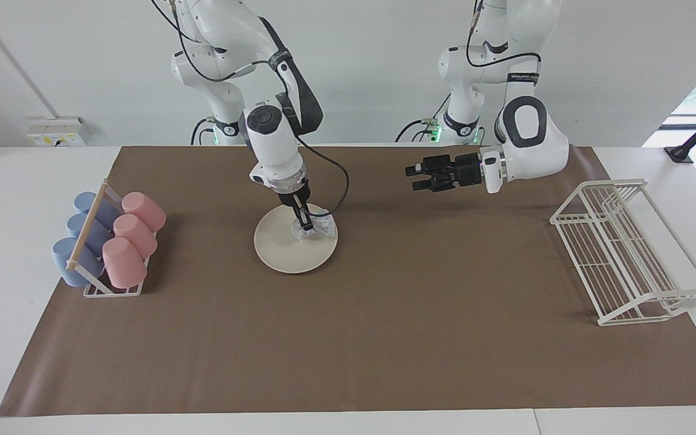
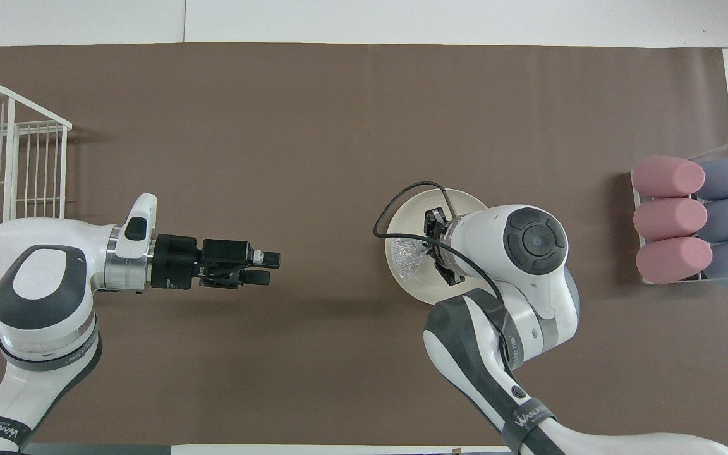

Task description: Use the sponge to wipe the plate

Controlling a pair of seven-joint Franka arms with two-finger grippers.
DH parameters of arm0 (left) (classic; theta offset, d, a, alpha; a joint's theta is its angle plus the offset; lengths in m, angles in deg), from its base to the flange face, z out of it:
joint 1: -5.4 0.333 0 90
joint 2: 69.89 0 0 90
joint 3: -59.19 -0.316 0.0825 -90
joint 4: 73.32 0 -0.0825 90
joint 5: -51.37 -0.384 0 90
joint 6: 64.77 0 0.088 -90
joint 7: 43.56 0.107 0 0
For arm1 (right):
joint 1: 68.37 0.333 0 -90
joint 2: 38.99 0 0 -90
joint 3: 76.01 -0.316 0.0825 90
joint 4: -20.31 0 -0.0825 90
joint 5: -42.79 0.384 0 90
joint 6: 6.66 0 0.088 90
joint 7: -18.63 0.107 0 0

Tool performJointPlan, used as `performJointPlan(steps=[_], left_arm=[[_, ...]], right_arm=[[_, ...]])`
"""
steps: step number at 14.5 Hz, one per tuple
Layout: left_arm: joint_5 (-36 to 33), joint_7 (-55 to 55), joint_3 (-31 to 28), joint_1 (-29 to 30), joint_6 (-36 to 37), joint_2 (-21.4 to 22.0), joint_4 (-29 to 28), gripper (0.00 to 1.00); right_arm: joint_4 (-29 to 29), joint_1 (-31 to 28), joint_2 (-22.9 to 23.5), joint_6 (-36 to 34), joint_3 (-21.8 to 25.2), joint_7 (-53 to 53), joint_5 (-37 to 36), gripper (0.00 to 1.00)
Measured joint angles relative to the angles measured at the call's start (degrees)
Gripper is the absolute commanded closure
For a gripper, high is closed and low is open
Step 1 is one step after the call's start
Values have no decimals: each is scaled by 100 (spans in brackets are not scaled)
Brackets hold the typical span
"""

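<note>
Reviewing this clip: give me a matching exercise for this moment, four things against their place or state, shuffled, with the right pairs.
Things:
1. sponge
2. left gripper
3. pink cups
4. wire rack

Places or states:
A. at the left arm's end of the table
B. lying in a holder beside blue cups
C. on the plate, held by the right gripper
D. open, holding nothing, over the brown mat

Pairs: 1-C, 2-D, 3-B, 4-A

The right gripper (image 1: 306, 225) pins the sponge (image 1: 315, 228) onto the plate (image 1: 284, 251), so its arm blocks that spot from above. The left gripper (image 1: 411, 178) hangs with parted fingers over bare mat (image 1: 384, 338), nothing below or ahead of its fingertips. The cup rack (image 1: 109, 241) and wire rack (image 1: 626, 254) stand well apart at the mat's ends.
</note>
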Motion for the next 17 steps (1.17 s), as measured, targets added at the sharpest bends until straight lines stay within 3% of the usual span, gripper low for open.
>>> performJointPlan(steps=[8, 13, 17], left_arm=[[-2170, -7, -45, 135, -214, -1, 117, 0], [-2340, -5, -57, 327, -194, 1, 141, 0], [-2738, -194, -59, 332, -130, 5, 259, 0]], right_arm=[[107, -234, 187, 122, 1, -742, -2, 100], [159, -597, 159, 119, 9, -1595, -2, 100], [165, -654, 156, 119, 5, -1693, -2, 100]])
